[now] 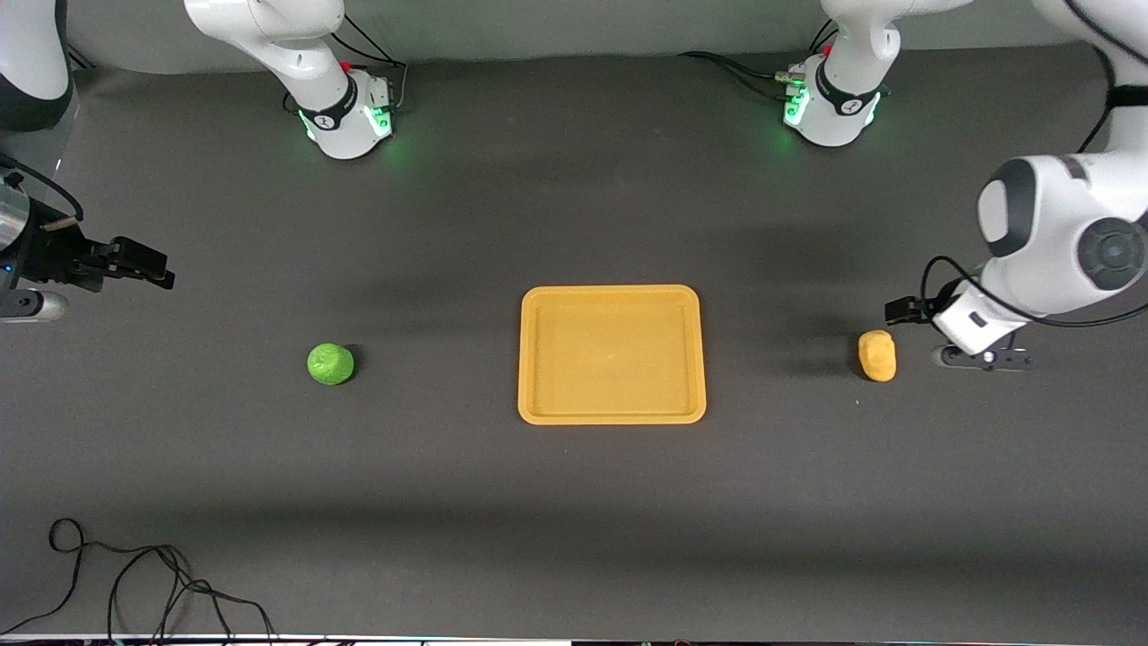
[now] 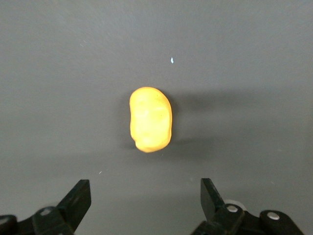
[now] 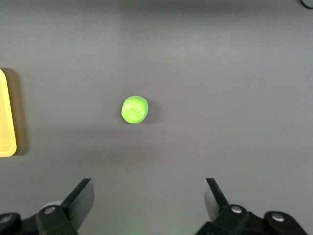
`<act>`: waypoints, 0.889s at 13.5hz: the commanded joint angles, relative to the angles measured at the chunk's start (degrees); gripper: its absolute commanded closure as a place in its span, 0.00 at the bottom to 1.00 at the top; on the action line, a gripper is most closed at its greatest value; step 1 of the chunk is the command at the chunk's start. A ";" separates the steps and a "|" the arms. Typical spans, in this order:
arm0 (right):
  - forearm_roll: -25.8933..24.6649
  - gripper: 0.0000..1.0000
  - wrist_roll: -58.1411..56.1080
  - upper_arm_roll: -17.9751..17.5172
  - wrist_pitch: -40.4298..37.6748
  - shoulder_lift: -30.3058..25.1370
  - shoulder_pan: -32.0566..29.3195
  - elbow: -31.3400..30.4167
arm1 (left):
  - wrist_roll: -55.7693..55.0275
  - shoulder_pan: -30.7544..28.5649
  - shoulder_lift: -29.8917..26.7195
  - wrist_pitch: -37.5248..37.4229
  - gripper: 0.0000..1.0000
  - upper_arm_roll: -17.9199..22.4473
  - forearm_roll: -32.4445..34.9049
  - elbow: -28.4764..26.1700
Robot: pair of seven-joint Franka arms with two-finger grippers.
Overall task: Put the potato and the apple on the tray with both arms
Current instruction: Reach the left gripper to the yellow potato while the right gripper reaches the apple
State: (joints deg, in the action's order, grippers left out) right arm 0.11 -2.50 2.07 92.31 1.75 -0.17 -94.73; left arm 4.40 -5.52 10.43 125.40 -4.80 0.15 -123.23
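Observation:
The yellow-orange tray [image 1: 610,296] lies flat at the table's middle with nothing on it; its edge also shows in the right wrist view [image 3: 6,117]. The green apple [image 1: 330,363] sits on the table toward the right arm's end; it also shows in the right wrist view [image 3: 134,109]. The potato [image 1: 877,355] lies toward the left arm's end and shows in the left wrist view [image 2: 150,119]. My left gripper [image 1: 908,309] [image 2: 145,188] is open and empty, over the table just beside the potato. My right gripper [image 1: 134,260] [image 3: 148,188] is open and empty, over the table's end, well apart from the apple.
The two arm bases [image 1: 345,117] [image 1: 830,108] glow green along the table's edge farthest from the front camera. A loose black cable [image 1: 134,583] lies at the nearest edge toward the right arm's end. The dark mat [image 1: 574,502] covers the table.

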 commanded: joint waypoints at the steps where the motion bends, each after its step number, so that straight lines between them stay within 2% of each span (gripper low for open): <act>1: 2.87 0.00 0.56 0.04 3.03 -0.16 2.01 -2.02 | -0.09 0.69 4.57 6.60 0.00 0.23 0.56 -3.16; 3: 2.97 0.00 3.36 0.13 7.34 -2.44 5.60 -6.94 | 0.00 0.95 8.01 7.40 0.01 0.23 0.64 -1.06; 6: 2.97 0.00 4.61 0.30 10.25 -5.69 6.32 -12.74 | 3.50 0.52 12.23 7.58 0.04 0.32 0.73 2.54; 7: 2.80 0.00 4.61 0.39 12.35 -6.75 6.32 -15.29 | 4.12 0.51 13.81 7.67 0.09 0.32 0.73 3.86; 8: 2.62 0.00 4.43 0.56 15.85 -7.72 6.24 -18.79 | 4.13 0.69 14.61 7.67 0.31 0.32 0.73 4.48; 9: 2.44 0.00 4.08 0.57 19.71 -8.34 6.15 -22.22 | 4.13 0.78 14.62 7.67 0.48 0.32 0.73 4.75; 11: 2.44 0.00 4.08 0.83 26.83 -8.08 6.23 -27.59 | 3.43 1.04 14.62 7.58 0.70 0.23 0.64 5.37; 12: 2.44 0.00 3.82 0.83 31.13 -7.30 6.23 -29.97 | 3.08 1.21 14.53 7.15 0.77 0.23 0.38 5.98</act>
State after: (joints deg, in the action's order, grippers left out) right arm 2.17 1.47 2.70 115.92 -4.13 5.95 -117.76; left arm 7.69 -5.21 24.71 133.46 -4.86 0.39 -119.00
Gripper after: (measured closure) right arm 0.000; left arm 0.454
